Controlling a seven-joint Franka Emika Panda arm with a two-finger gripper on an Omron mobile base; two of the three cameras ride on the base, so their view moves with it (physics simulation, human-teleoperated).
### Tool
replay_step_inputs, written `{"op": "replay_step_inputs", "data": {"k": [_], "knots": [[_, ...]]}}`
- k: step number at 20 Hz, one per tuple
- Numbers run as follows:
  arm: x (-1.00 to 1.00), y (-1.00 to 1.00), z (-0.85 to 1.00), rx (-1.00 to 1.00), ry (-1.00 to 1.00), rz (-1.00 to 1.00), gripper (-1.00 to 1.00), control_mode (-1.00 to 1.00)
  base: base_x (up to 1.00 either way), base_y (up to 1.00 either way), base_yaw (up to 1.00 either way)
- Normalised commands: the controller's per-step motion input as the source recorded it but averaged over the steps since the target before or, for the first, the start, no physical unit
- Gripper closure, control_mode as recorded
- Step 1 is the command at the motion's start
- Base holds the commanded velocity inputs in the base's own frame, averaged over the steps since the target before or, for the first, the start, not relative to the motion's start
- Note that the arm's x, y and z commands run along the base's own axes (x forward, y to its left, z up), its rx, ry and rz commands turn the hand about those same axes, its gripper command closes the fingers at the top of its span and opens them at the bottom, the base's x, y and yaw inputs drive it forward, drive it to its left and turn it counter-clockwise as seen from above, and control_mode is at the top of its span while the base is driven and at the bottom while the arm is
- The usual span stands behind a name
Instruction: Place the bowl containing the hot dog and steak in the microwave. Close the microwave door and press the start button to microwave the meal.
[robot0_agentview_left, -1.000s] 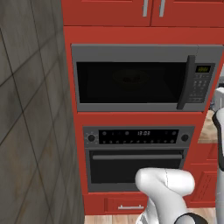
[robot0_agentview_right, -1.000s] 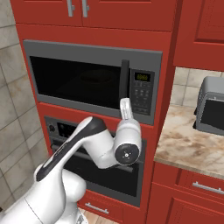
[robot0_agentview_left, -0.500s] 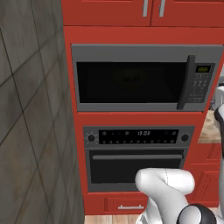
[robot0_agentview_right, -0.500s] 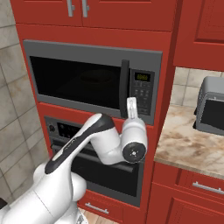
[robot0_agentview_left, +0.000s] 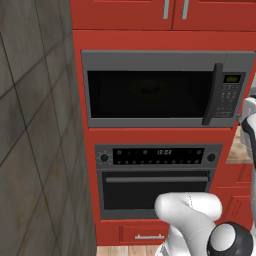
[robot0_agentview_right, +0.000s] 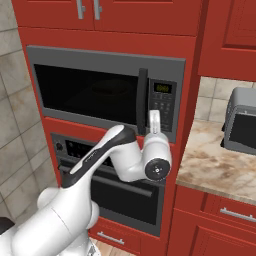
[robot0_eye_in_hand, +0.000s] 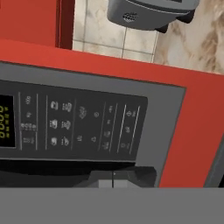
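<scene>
Red cabinet wall: microwave built in above the oven, door closed, bowl faintly visible inside.
Keypad: rigid, flat, likely needs one light, square press; tool shut, holding nothing, just before the panel.

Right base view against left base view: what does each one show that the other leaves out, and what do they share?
Right base view alone: the marbled counter to the right of the oven stack, with the silver-grey toaster oven standing on it, and the gripper raised in front of the microwave's keypad.

Left base view alone: the whole oven control strip with its clock and both knobs.

Shared: the microwave with its door shut, the bowl faintly visible behind the glass, the oven below, red cabinets above.
</scene>
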Motion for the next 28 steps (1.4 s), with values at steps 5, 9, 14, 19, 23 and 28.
{"op": "replay_step_inputs", "data": {"k": [5,9,14,19,23,28], "knots": [[0.21,-0.08,-0.16,0.04,0.0,0.0,1.0,-1.0,0.0,0.0,0.0],[0.22,-0.09,-0.09,0.04,0.0,0.0,1.0,-1.0,0.0,0.0,0.0],[0.23,-0.11,-0.02,0.06,0.0,0.0,1.0,-1.0,0.0,0.0,0.0],[0.22,-0.09,-0.09,0.05,0.0,0.0,1.0,-1.0,0.0,0.0,0.0],[0.2,-0.07,-0.18,0.03,0.0,0.0,1.0,-1.0,0.0,0.0,0.0],[0.2,-0.09,-0.13,0.03,0.0,0.0,1.0,-1.0,0.0,0.0,0.0]]}}
